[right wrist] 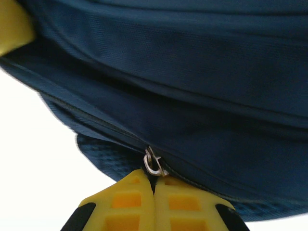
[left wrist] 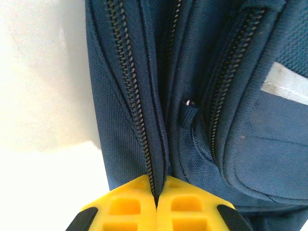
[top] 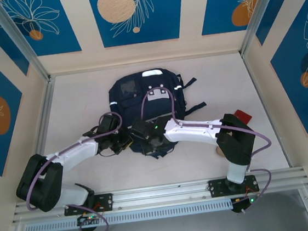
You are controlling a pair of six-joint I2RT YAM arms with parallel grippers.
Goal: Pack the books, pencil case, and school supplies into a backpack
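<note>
**A:** Looking for the backpack (top: 128,104), whereabouts?

**B:** Lying flat mid-table (top: 76,112), near edge right up against both arms. From above, with white stripes and a grey patch on the upper side and black straps off to the right.

**A:** Nice. And the left gripper (left wrist: 156,192)?

**B:** Pressed together, yellow fingers (left wrist: 127,207) pinching the fabric right along a zip line (left wrist: 130,91) at the backpack's near-left edge. Bare table just left of that in the wrist view.

**A:** Right gripper (right wrist: 154,182)?

**B:** Clamped tight too, nipping the zip pull (right wrist: 153,162) on the near edge, with a metal bit just above the tips. Just beside the left one when seen from above.

**A:** Anything else lying around?

**B:** Something red (top: 244,116) over at the right, partly hidden behind the right arm. Can't tell what.
</note>
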